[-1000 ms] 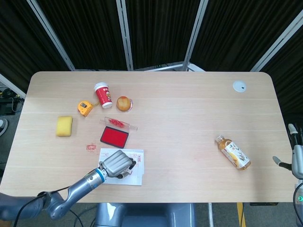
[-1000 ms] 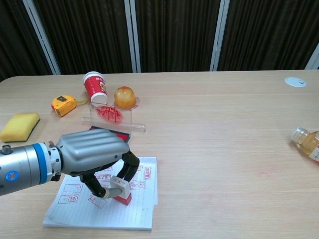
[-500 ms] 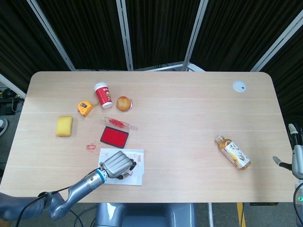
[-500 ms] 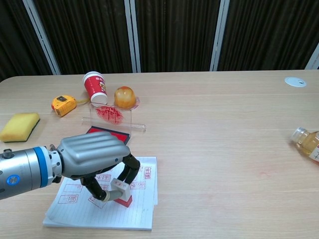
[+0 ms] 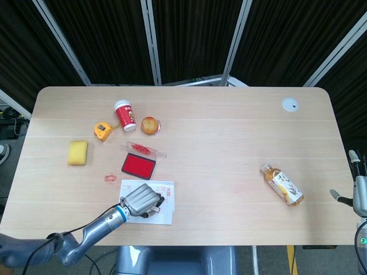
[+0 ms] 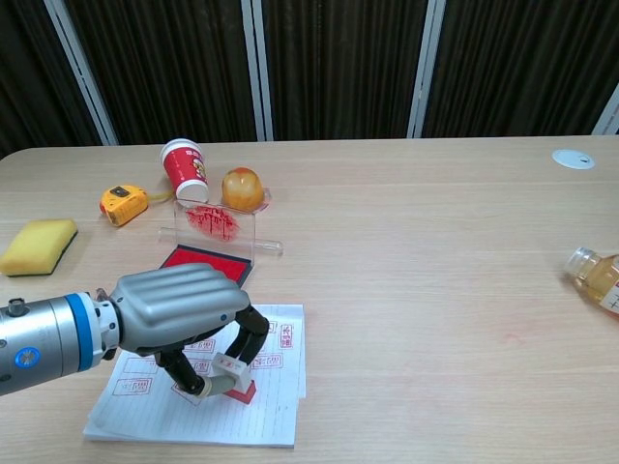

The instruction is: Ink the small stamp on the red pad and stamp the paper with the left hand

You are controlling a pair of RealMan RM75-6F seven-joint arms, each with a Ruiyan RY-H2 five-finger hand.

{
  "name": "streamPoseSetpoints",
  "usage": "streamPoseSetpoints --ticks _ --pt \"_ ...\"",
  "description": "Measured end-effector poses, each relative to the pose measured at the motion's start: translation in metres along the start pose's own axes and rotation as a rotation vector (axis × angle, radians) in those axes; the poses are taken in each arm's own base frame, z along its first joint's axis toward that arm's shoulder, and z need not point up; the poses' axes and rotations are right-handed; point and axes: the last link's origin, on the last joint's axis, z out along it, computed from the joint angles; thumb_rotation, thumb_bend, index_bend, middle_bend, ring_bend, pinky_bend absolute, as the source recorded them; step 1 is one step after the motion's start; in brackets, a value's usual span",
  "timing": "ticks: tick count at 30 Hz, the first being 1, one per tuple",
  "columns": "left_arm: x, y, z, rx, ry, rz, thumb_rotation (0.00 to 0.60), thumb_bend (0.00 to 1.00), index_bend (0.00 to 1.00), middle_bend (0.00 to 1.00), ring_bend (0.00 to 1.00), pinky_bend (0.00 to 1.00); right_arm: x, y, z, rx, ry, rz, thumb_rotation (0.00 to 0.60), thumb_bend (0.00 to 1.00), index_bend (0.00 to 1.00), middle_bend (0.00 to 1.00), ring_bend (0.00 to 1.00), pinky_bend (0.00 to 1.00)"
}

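My left hand (image 6: 179, 309) (image 5: 140, 199) hovers low over the lined paper (image 6: 145, 411) (image 5: 166, 189) near the table's front edge. It pinches the small stamp (image 6: 232, 377), a pale block with a red base, which tilts and touches the sheet. Several red stamp marks show on the paper. The red ink pad (image 6: 198, 261) (image 5: 138, 165) lies just behind the paper, its clear lid (image 6: 215, 224) standing upright behind it. Only a sliver of my right hand (image 5: 358, 189) shows at the right edge of the head view; its fingertips can be made out.
A red cup (image 6: 184, 170), an orange fruit (image 6: 243, 188), a yellow tape measure (image 6: 123, 204) and a yellow sponge (image 6: 37, 246) sit at the back left. A tea bottle (image 5: 282, 184) lies at the right. A white disc (image 5: 289, 104) is at the far right corner.
My left hand has sunk and drawn slightly toward the near edge, lowering the stamp onto the paper. The right hand has not moved.
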Motion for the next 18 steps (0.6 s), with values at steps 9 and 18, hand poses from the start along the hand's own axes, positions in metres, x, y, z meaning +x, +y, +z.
streamPoseSetpoints --ticks 9,18 --pt "-0.0023 -0.0018 0.0002 -0.001 -0.008 -0.002 0.6 0.42 0.62 0.55 0.77 0.81 -0.0005 0.0 0.0004 -0.001 -0.001 -0.002 0.6 0.0 0.0 0.0 0.0 0.0" --pt "-0.0049 -0.003 0.0001 0.001 -0.01 -0.006 0.6 0.42 0.62 0.55 0.77 0.81 -0.0009 0.0 0.0006 -0.001 -0.001 -0.004 0.6 0.0 0.0 0.0 0.0 0.0"
